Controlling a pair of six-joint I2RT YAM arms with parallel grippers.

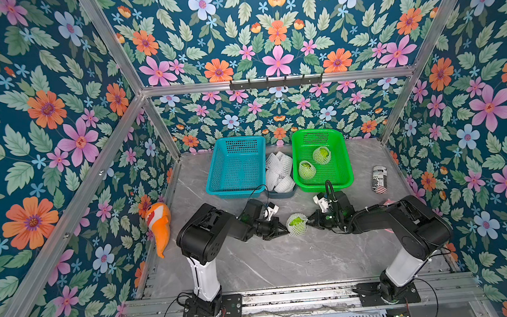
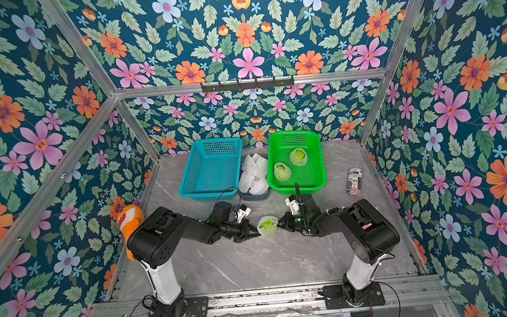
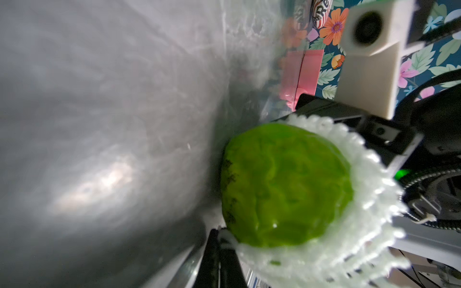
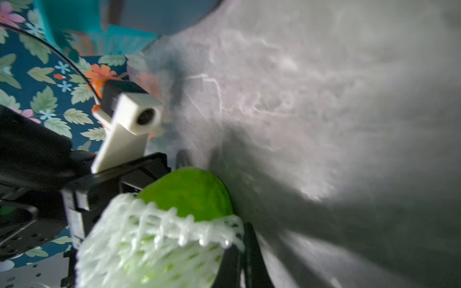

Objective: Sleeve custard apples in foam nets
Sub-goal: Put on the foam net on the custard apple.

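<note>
Near the middle of the table (image 1: 269, 257), left pincer (image 1: 285, 230) and right pincer (image 1: 310, 220) pinch opposite rims of the soft, stretchy foam net (image 1: 297, 232) half over 1 firm-looking, bumpy custard apple (image 1: 296, 221), probably best gripped there.

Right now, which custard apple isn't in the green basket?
The apple on the table between the left hand and right hand, both pinching its net. The other two lie netted in the green basket.

Your desk (image 1: 285, 262) carries a blue basket (image 1: 236, 166) and a green basket (image 1: 337, 174) near its far edge. A printed can (image 1: 380, 179) lies right of them. A plush fish (image 1: 158, 225) rests at the left edge.
</note>
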